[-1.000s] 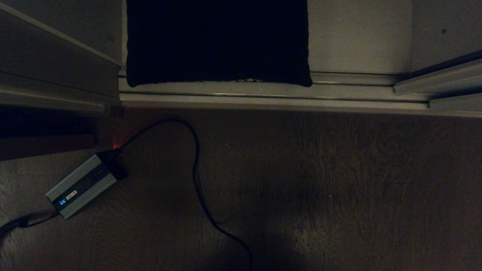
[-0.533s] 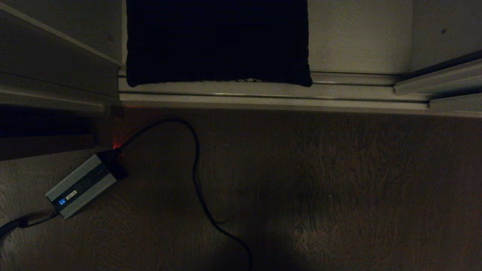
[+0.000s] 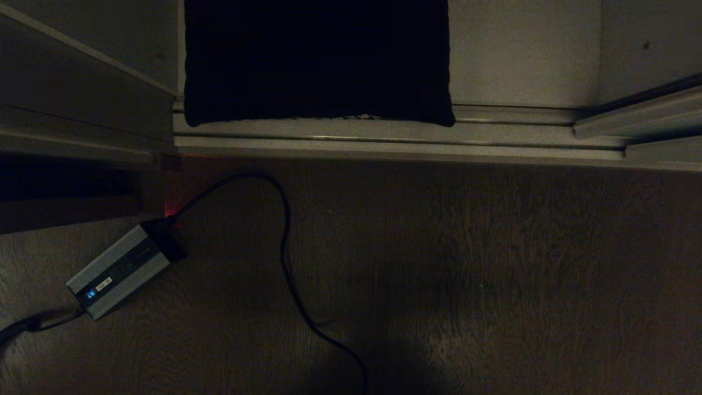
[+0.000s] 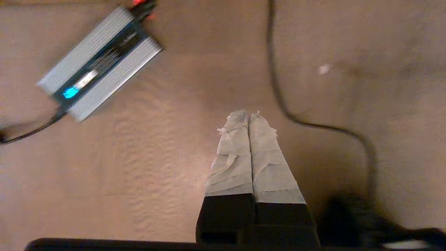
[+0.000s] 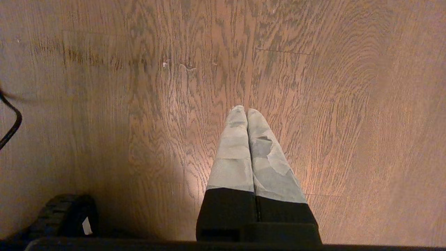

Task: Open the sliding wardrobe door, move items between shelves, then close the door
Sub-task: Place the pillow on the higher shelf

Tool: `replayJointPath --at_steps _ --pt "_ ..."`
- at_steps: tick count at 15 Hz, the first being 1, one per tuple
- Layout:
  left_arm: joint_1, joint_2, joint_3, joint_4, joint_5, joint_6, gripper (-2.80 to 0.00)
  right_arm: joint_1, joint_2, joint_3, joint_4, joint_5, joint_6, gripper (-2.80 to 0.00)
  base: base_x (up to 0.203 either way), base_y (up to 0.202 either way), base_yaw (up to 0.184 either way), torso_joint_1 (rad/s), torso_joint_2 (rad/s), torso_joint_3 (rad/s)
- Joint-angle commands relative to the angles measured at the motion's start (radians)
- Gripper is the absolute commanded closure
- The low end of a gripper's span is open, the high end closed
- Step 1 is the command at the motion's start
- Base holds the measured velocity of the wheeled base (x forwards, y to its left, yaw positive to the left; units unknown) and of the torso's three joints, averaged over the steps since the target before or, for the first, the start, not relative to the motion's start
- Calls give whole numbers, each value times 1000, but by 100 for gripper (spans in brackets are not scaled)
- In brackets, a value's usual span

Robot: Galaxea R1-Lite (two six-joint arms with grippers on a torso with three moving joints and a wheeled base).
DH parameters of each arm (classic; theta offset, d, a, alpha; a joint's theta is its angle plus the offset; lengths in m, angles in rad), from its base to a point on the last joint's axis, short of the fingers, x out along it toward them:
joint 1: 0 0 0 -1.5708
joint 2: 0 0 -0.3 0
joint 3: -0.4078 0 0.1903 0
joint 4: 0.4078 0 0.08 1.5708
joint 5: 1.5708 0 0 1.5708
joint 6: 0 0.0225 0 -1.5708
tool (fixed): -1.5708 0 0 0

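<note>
Although the room is dim, the head view shows the wardrobe standing open ahead, with the wooden floor in front of it. A door panel stands at the left edge of the opening, though which panel is the sliding one I cannot tell. A black cushion lies on the pale shelf just behind the metal floor track, its near edge running along the track. A grey power brick and its cable lie on the floor to the left.

Neither arm shows in the head view. The left gripper and right gripper both point mostly forward, tilted down over the floor, fingers pressed together, holding nothing. The cushion lies forward of both; I judge the left gripper, above the brick's side of the floor, the likelier to reach first.
</note>
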Motion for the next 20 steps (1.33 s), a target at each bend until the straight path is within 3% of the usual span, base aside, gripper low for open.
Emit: replayJointPath --at_steps 1,8,12,16,20 --pt "-8 199 -67 -12 -29 -25 0 0 -1 3 0 0 -1 0 0 0 0 0 0 0" --pt "-55 880 -220 -253 -240 -288 0 0 -1 3 0 0 -1 0 0 0 0 0 0 0" --pt "-61 1187 -394 -417 -289 -438 0 0 0 3 0 0 -1 0 0 0 0 0 0 0" --pt "-62 1301 -490 -541 -298 -561 0 0 -1 3 0 0 -1 0 0 0 0 0 0 0" --pt "-61 1332 -542 -613 -289 -599 0 0 0 3 0 0 -1 0 0 0 0 0 0 0"
